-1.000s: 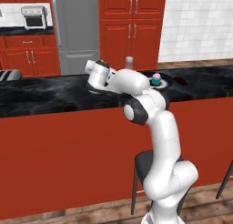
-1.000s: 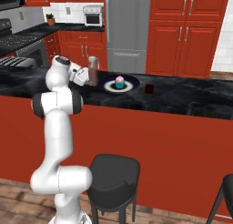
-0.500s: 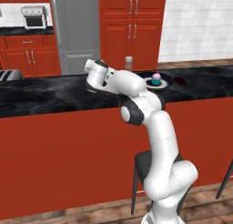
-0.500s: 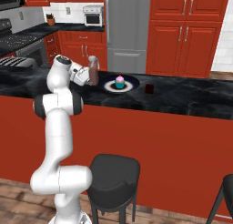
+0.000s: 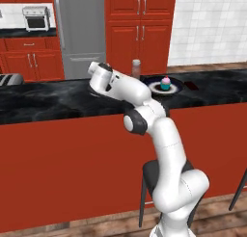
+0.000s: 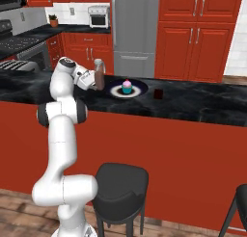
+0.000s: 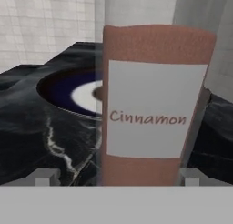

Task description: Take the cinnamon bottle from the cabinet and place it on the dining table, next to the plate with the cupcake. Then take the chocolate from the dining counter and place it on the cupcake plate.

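Hand view alone shows it — fingers point(image 7: 45, 176) spread wide, flanking the cinnamon bottle point(image 7: 152, 104).

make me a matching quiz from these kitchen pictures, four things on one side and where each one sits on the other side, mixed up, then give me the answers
Things:
1. cinnamon bottle
2. cupcake
3. chocolate
4. toaster

Places:
A. at the far left end of the black marble top
B. on the dark blue plate
C. upright between the open end effector fingers, left of the plate
D. lying on the marble just right of the plate

Pairs: 1-C, 2-B, 3-D, 4-A
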Tool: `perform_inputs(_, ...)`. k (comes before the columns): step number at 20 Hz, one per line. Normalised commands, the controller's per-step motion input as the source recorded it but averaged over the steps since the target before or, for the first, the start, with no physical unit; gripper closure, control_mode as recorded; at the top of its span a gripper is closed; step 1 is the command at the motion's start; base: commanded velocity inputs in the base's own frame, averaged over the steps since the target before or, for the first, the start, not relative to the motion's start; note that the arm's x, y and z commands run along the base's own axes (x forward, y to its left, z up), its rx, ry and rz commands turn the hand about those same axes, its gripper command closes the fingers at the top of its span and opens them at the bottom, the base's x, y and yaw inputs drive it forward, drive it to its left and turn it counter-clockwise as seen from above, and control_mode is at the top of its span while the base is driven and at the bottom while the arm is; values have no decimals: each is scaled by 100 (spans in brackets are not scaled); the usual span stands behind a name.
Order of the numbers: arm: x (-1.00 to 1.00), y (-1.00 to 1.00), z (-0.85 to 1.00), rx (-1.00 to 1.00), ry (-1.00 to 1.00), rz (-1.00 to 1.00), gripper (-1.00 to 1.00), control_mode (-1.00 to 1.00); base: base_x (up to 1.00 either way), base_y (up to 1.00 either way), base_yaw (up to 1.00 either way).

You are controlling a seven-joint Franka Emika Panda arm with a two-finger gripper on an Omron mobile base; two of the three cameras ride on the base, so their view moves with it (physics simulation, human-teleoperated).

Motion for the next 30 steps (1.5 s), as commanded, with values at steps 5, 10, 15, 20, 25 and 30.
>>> perform_inputs(5, 0, 14, -14, 1, 2, -3, -100, -100, 0, 0, 0)
perform_inputs(10, 6, 11, -1, 1, 1, -4, -100, -100, 0, 0, 0)
perform_inputs(15, 0, 18, -10, 1, 1, -1, -100, -100, 0, 0, 0)
perform_inputs(20, 0, 24, -8, 1, 0, 0, -100, -100, 0, 0, 0)
perform_inputs(25, 22, 18, -10, 2, 0, 0, -100, -100, 0, 0, 0)
perform_inputs(30, 5, 23, 0, 8, 2, 4, -100, -100, 0, 0, 0)
